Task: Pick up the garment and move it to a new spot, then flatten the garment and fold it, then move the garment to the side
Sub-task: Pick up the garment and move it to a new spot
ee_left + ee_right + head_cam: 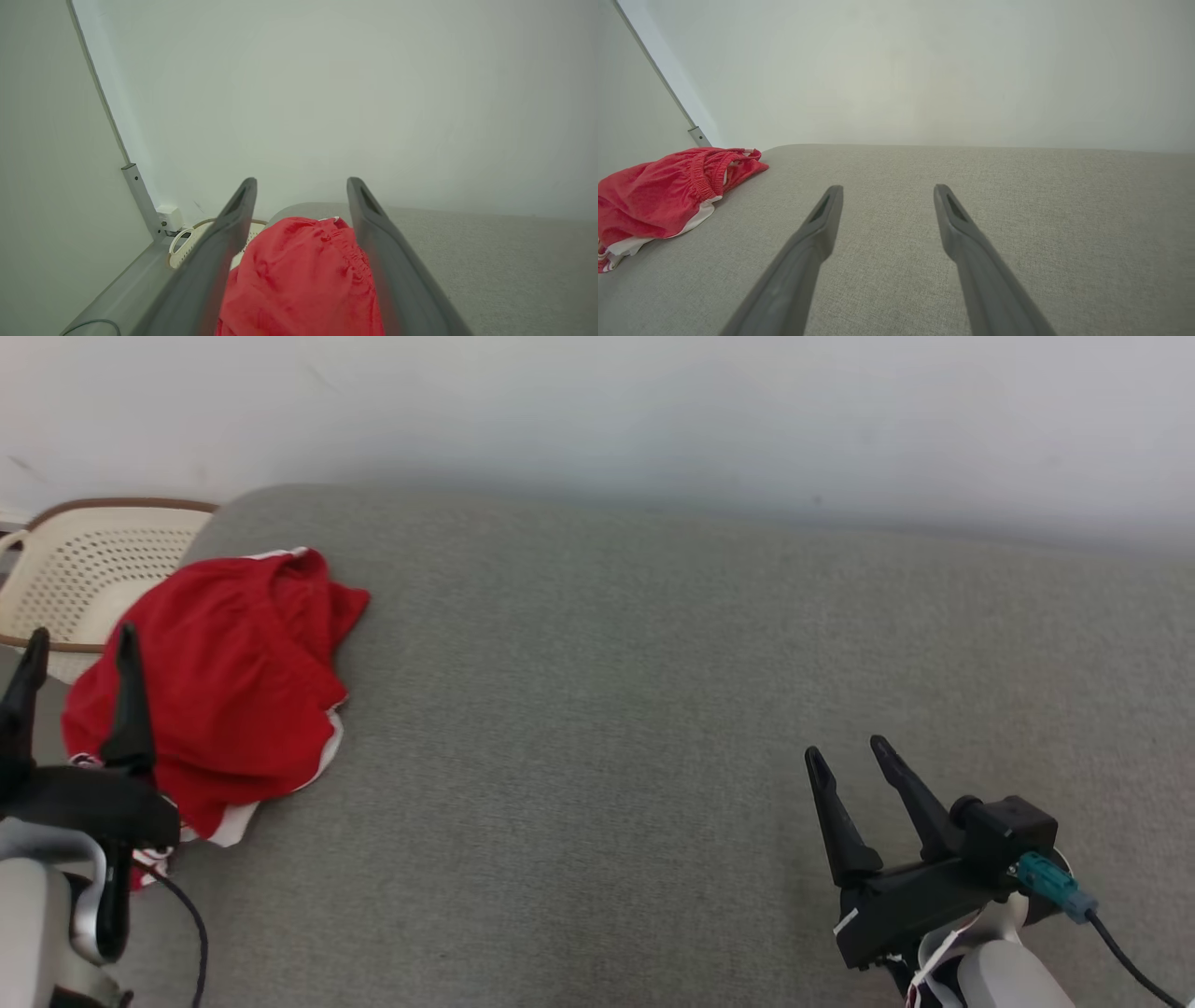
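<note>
Garment (233, 681), red and crumpled, lies at the far left corner of the bench (607, 709) beside a basket (84, 560), my left fingers (128, 709) spread wide and empty at its near edge, my right fingers (834, 812) equally wide, well apart from it.

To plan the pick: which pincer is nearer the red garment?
The left pincer: it hangs by the red garment, while the right pincer stands far off.

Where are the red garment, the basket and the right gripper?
red garment (224, 681), head view, middle of the crumpled cloth.
basket (89, 565), head view, perforated wall.
right gripper (845, 748), head view, midway between its open fingertips.
</note>
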`<state>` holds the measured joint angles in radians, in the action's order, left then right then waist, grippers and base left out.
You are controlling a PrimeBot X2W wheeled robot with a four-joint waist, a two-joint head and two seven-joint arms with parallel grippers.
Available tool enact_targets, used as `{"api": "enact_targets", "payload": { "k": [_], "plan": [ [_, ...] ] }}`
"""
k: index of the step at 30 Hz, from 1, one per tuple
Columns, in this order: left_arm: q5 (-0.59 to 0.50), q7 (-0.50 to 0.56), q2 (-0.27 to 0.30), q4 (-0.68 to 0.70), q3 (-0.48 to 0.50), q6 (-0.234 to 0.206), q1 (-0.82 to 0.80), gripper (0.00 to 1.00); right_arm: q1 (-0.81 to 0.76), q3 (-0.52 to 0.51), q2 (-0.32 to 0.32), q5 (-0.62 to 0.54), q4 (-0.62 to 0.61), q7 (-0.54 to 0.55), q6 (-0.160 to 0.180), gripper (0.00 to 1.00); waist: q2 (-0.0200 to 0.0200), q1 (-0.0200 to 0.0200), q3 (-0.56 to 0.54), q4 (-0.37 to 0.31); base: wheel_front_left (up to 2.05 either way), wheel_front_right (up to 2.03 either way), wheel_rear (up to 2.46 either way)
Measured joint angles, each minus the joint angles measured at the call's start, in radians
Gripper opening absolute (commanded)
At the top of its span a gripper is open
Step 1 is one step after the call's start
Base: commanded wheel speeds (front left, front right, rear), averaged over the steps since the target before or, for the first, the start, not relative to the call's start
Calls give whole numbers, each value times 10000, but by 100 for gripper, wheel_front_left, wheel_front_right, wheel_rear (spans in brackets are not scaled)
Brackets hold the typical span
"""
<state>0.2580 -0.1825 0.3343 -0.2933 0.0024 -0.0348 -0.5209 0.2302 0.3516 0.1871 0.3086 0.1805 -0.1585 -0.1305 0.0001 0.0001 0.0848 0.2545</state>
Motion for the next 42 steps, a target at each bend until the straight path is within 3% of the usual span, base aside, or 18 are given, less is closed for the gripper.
{"api": "enact_targets", "payload": {
  "k": [8,19,33,35,42],
  "plan": [
    [215,-79,311,-2451,42,347,-1500,100,473,173,107,4,-104,-2,0,100,1,1,860,-902,0,0,0],
    [201,456,986,-5277,-100,508,-2888,100,837,284,109,69,19,-107,2,100,0,1,1648,-1871,0,0,0],
    [171,1670,1264,-8406,-493,800,-3656,99,1042,380,82,182,349,-280,0,100,0,0,1862,-2406,0,0,0],
    [161,1837,1281,-8658,-531,790,-3744,0,1048,384,82,182,370,-278,2,100,0,-1,1824,-2439,0,0,0],
    [123,1680,1315,-8968,-748,727,-4064,0,1046,337,100,180,382,-261,2,100,0,-1,1679,-2470,0,0,0]
  ]
}}
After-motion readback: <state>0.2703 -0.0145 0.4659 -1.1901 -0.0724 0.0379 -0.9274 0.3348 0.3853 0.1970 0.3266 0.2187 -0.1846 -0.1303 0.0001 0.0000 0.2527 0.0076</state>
